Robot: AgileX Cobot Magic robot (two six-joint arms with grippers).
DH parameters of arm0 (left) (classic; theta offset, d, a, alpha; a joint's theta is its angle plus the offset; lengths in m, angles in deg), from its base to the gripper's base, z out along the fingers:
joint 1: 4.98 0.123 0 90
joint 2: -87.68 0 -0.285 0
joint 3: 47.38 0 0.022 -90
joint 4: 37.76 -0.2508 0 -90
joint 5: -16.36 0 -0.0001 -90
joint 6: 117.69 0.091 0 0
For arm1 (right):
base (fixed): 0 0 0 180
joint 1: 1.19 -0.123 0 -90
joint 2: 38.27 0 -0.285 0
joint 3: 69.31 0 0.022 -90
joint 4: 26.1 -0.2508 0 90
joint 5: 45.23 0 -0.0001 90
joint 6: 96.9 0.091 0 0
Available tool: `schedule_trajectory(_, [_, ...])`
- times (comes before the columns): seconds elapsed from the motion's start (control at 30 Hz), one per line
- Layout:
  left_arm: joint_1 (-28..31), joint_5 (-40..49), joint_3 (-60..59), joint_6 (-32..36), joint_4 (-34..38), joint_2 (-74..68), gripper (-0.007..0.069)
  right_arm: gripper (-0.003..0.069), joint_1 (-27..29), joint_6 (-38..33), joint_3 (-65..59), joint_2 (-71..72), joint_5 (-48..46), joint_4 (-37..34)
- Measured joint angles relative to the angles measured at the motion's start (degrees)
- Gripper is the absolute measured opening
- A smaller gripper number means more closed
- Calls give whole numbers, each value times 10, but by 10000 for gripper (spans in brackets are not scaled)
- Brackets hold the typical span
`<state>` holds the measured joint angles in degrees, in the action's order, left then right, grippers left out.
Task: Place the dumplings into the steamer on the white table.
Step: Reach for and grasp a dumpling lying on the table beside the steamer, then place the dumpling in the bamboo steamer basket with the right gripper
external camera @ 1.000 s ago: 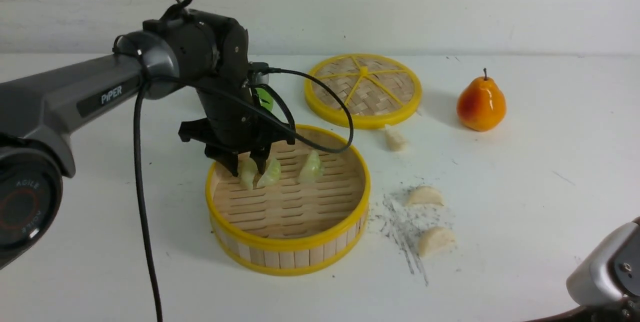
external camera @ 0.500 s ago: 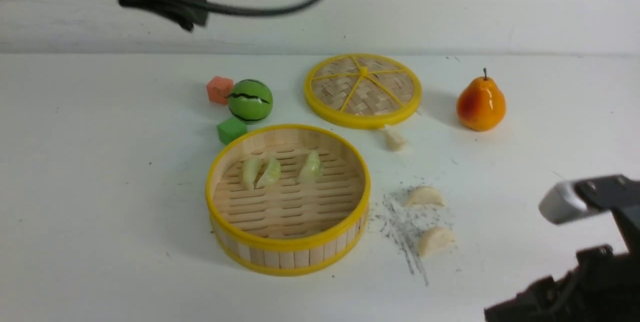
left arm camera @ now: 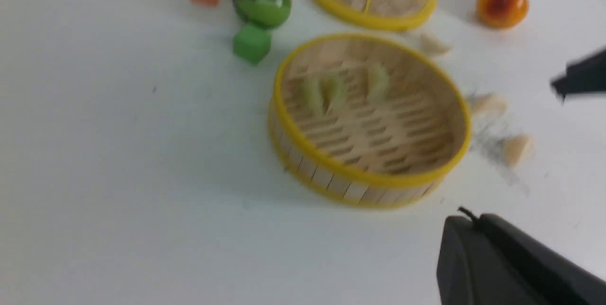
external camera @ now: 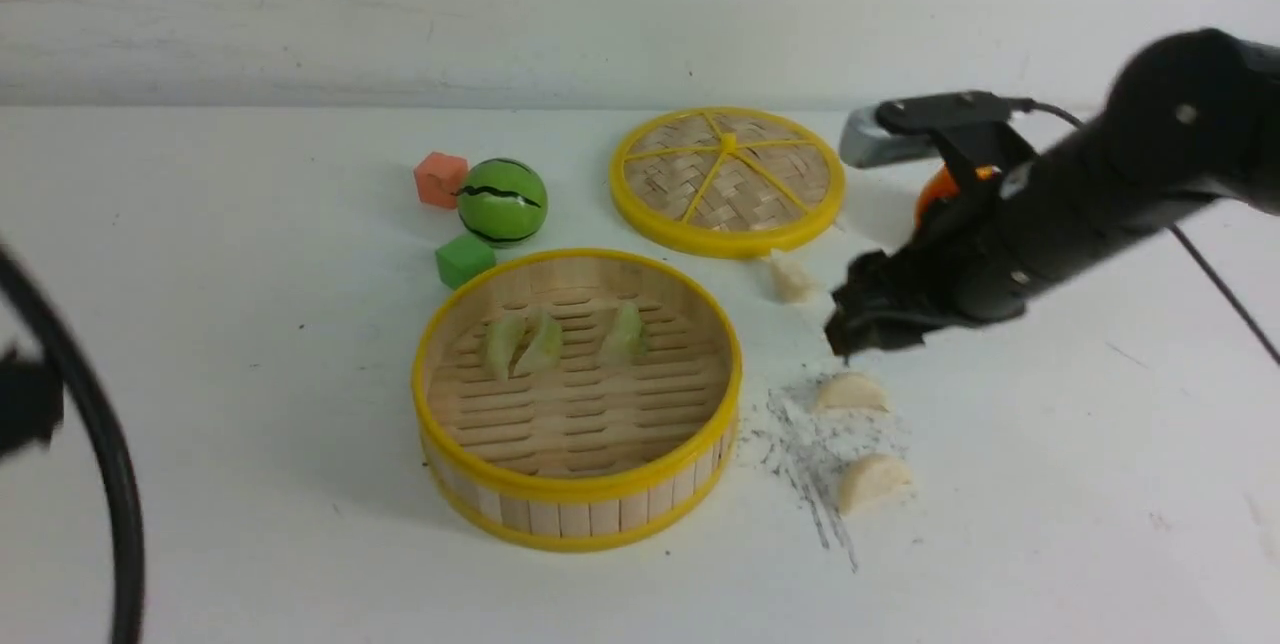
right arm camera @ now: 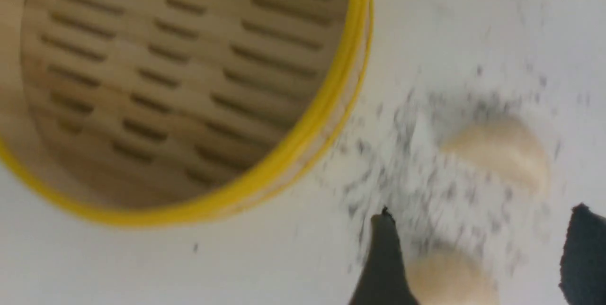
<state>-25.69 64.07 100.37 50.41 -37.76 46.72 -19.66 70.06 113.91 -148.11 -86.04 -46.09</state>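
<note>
The steamer (external camera: 578, 514) stands mid-table with three pale green dumplings (external camera: 541, 342) on its slats. Three cream dumplings lie on the white table (external camera: 220, 344): one by the lid (external camera: 790, 276) and two on the scuffed patch (external camera: 850, 392) (external camera: 872, 480). My right gripper (external camera: 845, 334) is moving fast, open, well above those two. In the right wrist view one cream dumpling (right arm camera: 450, 279) lies below between the spread fingers (right arm camera: 383, 257), and another (right arm camera: 497, 151) lies beyond them. My left gripper (left arm camera: 466, 219) is shut and empty, pulled back high over the table's near side.
The yellow-rimmed lid (external camera: 727, 179) lies behind the steamer. A toy watermelon (external camera: 502, 201), an orange cube (external camera: 440, 179) and a green cube (external camera: 464, 259) sit at the back left. The pear (left arm camera: 503, 1) is largely hidden behind my right arm in the front view. A black cable (external camera: 105, 464) crosses the left edge.
My left gripper let go of a green dumpling in the steamer, rose away and shut. My right arm swung in from the lower right to above the cream dumplings, jaws spreading.
</note>
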Motion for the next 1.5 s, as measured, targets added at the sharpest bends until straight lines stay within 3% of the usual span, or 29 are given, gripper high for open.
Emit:
schedule_trajectory(0.27, [0, -13, -183, -18, -110, 166, -14, 475, 15, 18, 301, -238, -71, 16])
schedule_trajectory(0.53, [0, -101, -230, -44, -119, 201, -14, 475, 49, 53, 470, -381, -123, 26])
schedule_trajectory(0.73, [0, -129, -250, -34, -121, 201, -14, 455, 48, 53, 479, -410, -78, 23])
schedule_trajectory(0.8, [0, -130, -250, -32, -122, 201, -14, 407, 48, 56, 480, -414, -71, 21])
schedule_trajectory(0.87, [0, -130, -251, -32, -122, 201, -14, 314, 48, 62, 480, -414, -76, 21])
schedule_trajectory(0.93, [0, -130, -251, -32, -123, 201, -14, 277, 48, 64, 482, -414, -82, 20])
schedule_trajectory(1.23, [0, -130, -251, -32, -123, 201, -14, 279, 43, 73, 482, -312, -223, 9])
schedule_trajectory(1.33, [0, -130, -251, -32, -123, 203, -14, 279, 22, 78, 482, -261, -261, 5])
schedule_trajectory(1.5, [0, -131, -251, -32, -122, 205, -14, 279, -113, 94, 427, -194, -254, 10])
